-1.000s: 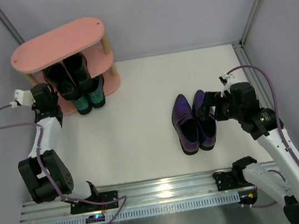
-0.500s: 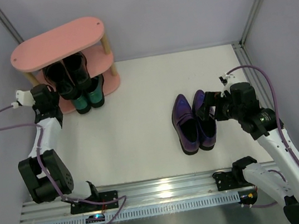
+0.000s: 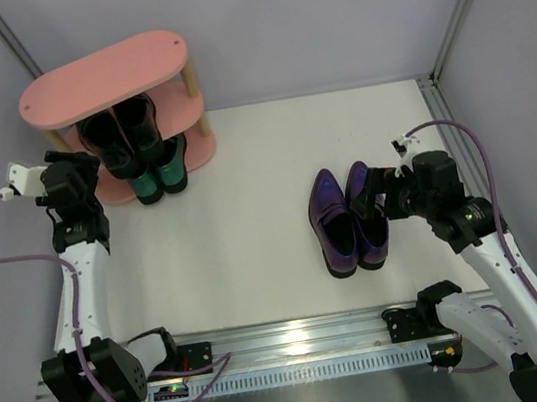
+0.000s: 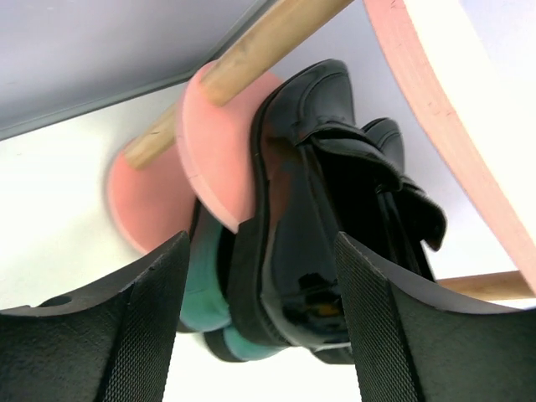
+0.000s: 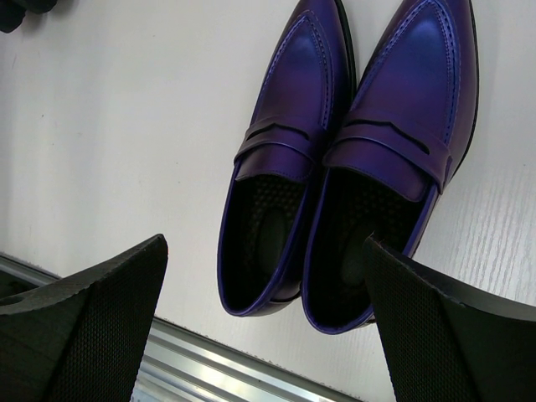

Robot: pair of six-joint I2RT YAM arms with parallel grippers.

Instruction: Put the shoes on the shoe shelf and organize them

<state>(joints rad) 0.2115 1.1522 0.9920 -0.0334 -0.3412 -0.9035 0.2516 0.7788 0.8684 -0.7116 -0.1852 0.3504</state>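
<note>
The pink shoe shelf (image 3: 104, 79) stands at the back left. A black pair (image 3: 121, 147) sits on its middle tier and a teal-green pair (image 3: 150, 183) on the bottom tier, heels sticking out. My left gripper (image 3: 82, 173) is open just left of those heels. In the left wrist view the black shoe (image 4: 310, 209) and a teal heel (image 4: 205, 285) lie beyond the spread left gripper (image 4: 261, 251), untouched. The purple pair (image 3: 348, 214) lies side by side on the table. My right gripper (image 3: 371, 196) hovers open over the purple shoes (image 5: 285, 167), with the right gripper (image 5: 264, 251) astride both heels.
An aluminium rail (image 3: 300, 343) runs along the near edge, also visible under the right gripper as a rail (image 5: 209, 377). Grey walls close in the left, back and right sides. Wooden posts (image 4: 268, 38) hold the shelf boards. Purple cables trail from both wrists.
The left gripper has opened and drawn back to the left, away from the black shoe's heel. The right arm and the purple shoes have hardly moved.
</note>
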